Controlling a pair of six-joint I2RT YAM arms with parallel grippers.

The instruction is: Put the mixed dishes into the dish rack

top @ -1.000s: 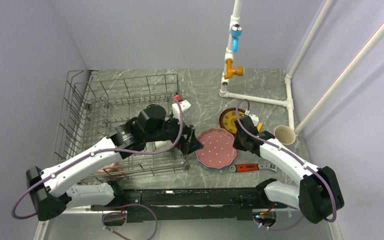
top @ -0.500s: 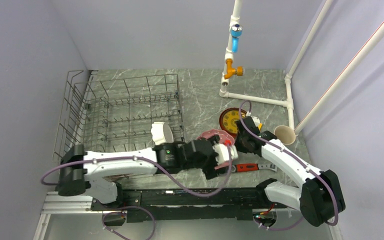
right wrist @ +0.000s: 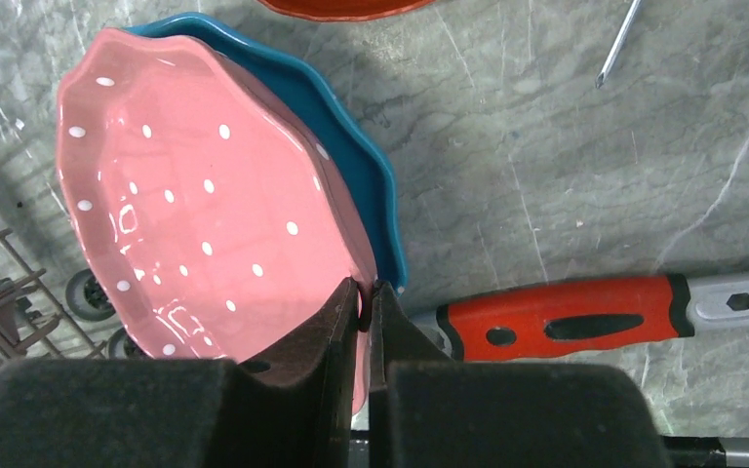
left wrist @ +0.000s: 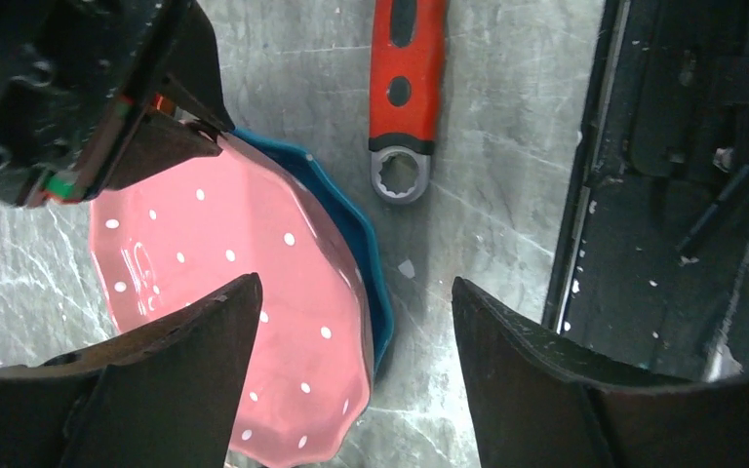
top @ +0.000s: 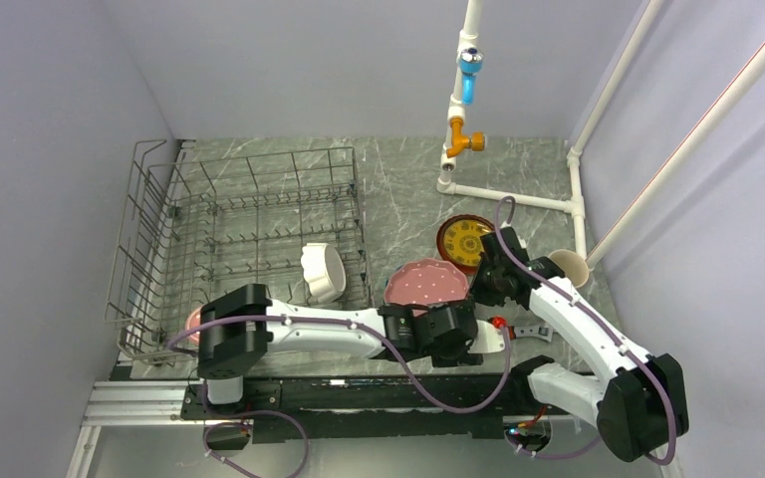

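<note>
The pink scalloped plate (top: pixel 420 283) lies tilted on the blue plate (left wrist: pixel 369 255), right of the dish rack (top: pixel 155 261). My right gripper (right wrist: pixel 364 290) is shut on the pink plate's (right wrist: pixel 195 195) rim, with the blue plate (right wrist: pixel 356 146) beneath. My left gripper (left wrist: pixel 356 288) hovers open over the pink plate's (left wrist: pixel 224 283) near edge, one finger on either side of the rim, not touching it. In the rack a white scalloped bowl (top: pixel 322 271) stands on edge and a pink mug (top: pixel 194 321) peeks out at the near left. The red-brown plate (top: pixel 463 239) and cream cup (top: pixel 568 267) sit on the table.
A red-handled wrench (left wrist: pixel 405 88) lies just right of the plates, near the table's front rail. A screwdriver shaft (right wrist: pixel 619 44) shows by the red-brown plate. White pipework (top: pixel 510 195) with a blue and orange valve stands at the back right.
My left arm has moved right and down to the pink plate's near edge; its jaws narrowed a little. The right gripper stays on the pink plate.
</note>
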